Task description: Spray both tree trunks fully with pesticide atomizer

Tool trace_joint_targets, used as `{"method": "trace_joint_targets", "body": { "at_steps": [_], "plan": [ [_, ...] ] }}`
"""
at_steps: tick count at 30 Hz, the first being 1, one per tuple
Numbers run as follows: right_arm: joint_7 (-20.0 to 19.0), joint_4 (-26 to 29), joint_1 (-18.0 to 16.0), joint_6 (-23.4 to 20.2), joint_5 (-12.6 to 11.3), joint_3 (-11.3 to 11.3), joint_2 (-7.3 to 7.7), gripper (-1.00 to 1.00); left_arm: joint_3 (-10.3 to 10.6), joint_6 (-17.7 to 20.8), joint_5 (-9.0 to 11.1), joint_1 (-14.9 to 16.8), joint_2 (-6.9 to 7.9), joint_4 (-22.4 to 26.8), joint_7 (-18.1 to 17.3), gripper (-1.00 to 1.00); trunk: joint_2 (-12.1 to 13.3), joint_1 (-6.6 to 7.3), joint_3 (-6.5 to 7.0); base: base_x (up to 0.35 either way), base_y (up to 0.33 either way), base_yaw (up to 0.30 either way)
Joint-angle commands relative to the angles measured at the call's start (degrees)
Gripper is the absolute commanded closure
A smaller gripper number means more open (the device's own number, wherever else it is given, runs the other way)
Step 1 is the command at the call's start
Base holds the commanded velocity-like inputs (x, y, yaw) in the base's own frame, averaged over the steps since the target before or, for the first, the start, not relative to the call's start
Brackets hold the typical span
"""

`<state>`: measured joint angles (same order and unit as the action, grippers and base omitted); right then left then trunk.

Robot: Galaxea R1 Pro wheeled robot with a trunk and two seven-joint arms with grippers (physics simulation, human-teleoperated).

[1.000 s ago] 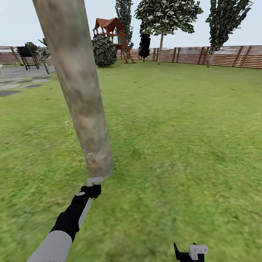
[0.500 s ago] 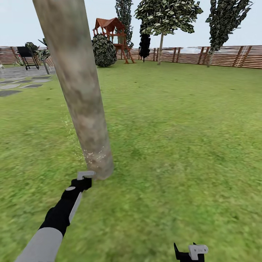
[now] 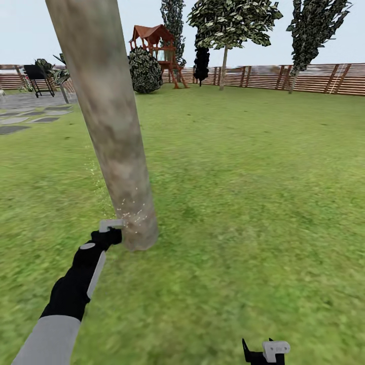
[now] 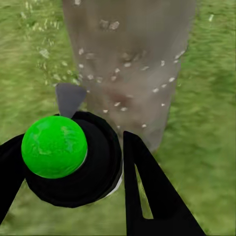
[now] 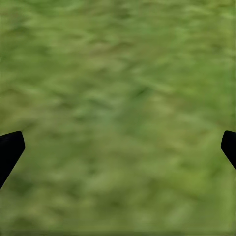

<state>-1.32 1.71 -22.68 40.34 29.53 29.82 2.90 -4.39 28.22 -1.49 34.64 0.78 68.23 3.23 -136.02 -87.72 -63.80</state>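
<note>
green lawn (image 3: 253,203) around; left gripper (image 4: 69,162) clamped on pesticide atomizer (image 4: 54,146) beside speckled tree trunk (image 3: 109,121); right gripper (image 5: 118,147) fingers apart over grass.

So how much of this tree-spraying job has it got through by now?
Done: the atomizer is off the grass, clamped in the left gripper. In hand: spraying the near tree trunk, where pale droplets speckle only the base. Left: the trunk's bare upper part, and the second tree. The right gripper hangs open over the lawn.
</note>
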Motion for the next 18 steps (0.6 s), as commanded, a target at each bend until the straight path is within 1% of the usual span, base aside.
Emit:
{"method": "trace_joint_targets", "body": {
  "at_steps": [1, 2, 3, 4, 5, 6, 7, 8, 11, 12, 13, 14, 15, 17, 18],
  "plan": [
    [0.0, 0.02, 0.0, 0.0, 0.0, 0.03, 0.0, -1.0, -0.17, -0.01, 0.29, -0.1, 0.91, 0.0, -0.4, 1.0, 0.0, 0.0, 0.0, 0.0, 0.0, 0.0],
    [0.0, 0.01, 0.0, 0.0, 0.0, 0.05, 0.0, -1.0, -0.4, -0.04, 0.28, -0.16, 1.35, 0.03, -0.74, 1.0, 0.0, 0.0, 0.0, 0.0, 0.0, 0.0],
    [0.0, -0.01, 0.0, 0.0, 0.0, 0.05, 0.0, -1.0, -1.07, -0.11, 0.27, -0.27, 2.47, 0.05, -2.2, 1.0, 0.0, 0.0, 0.0, 0.0, 0.0, 0.0],
    [0.0, 0.01, 0.0, 0.0, 0.0, 0.03, 0.0, -1.0, -1.28, -0.14, 0.26, -0.32, 3.03, 0.06, -3.67, 1.0, 0.0, 0.0, 0.0, 0.0, 0.0, 0.0],
    [0.0, -0.02, 0.0, 0.0, 0.0, 0.02, 0.0, -1.0, -1.18, -0.16, 0.11, -0.4, 3.3, 0.17, -5.52, 1.0, 0.0, 0.0, 0.0, 0.0, 0.0, 0.0],
    [0.0, 0.01, 0.0, 0.0, 0.0, 0.0, 0.0, -1.0, -1.01, -0.17, -0.01, -0.47, 3.3, 0.39, -6.42, 1.0, 0.0, 0.0, 0.0, 0.0, 0.0, 0.0],
    [0.0, -0.02, 0.0, 0.0, 0.0, -0.01, 0.0, -1.0, -0.76, -0.18, -0.18, -0.55, 3.11, 1.01, -7.22, 1.0, 0.0, 0.0, 0.0, 0.0, 0.0, 0.0],
    [0.0, -0.03, 0.0, 0.0, 0.0, -0.02, 0.0, -1.0, 0.09, -0.12, -0.28, -0.61, 2.9, 2.45, -7.84, 1.0, 0.0, 0.0, 0.0, 0.0, 0.0, 0.0],
    [-0.05, -0.03, 0.0, 0.0, 0.02, 0.0, 0.0, -1.0, 2.04, 0.0, -0.27, -0.59, 2.26, 3.2, -7.81, 1.0, 0.0, 0.0, 0.0, 0.0, 0.0, 0.0],
    [-0.07, 0.0, 0.0, 0.0, 0.01, -0.01, 0.0, -1.0, 2.89, 0.51, -0.27, -0.57, 1.61, 3.79, -7.76, 1.0, 0.0, 0.0, 0.0, 0.0, 0.0, 0.0],
    [-0.08, 0.0, 0.0, 0.0, 0.01, -0.02, 0.0, -1.0, 3.51, 2.12, -0.31, -0.55, 0.95, 5.06, -7.68, 1.0, 0.0, 0.0, 0.0, -0.08, -0.005, 0.0],
    [-0.08, 0.01, 0.0, 0.0, 0.0, -0.01, 0.0, -1.0, 3.73, 3.86, -0.15, -0.54, 0.66, 6.54, -7.64, 1.0, 0.0, 0.0, 0.0, -0.217, -0.043, 0.0],
    [-0.09, 0.01, 0.0, 0.0, 0.0, 0.02, 0.0, -1.0, 3.79, 4.63, -0.05, -0.54, 0.55, 7.37, -7.63, 1.0, 0.0, 0.0, 0.0, -0.259, -0.058, 0.0],
    [-0.09, 0.01, 0.0, 0.0, 0.0, -0.01, 0.0, -1.0, 3.83, 5.23, 0.05, -0.55, 0.56, 8.31, -7.62, 1.0, 0.0, 0.0, 0.0, -0.128, -0.03, 0.0],
    [-0.09, 0.01, 0.0, 0.0, 0.0, -0.01, 0.0, -1.0, 3.67, 5.39, 0.03, -0.54, 0.81, 8.57, -7.62, 1.0, 0.0, 0.0, 0.0, -0.028, -0.007, 0.0]
  ]
}}
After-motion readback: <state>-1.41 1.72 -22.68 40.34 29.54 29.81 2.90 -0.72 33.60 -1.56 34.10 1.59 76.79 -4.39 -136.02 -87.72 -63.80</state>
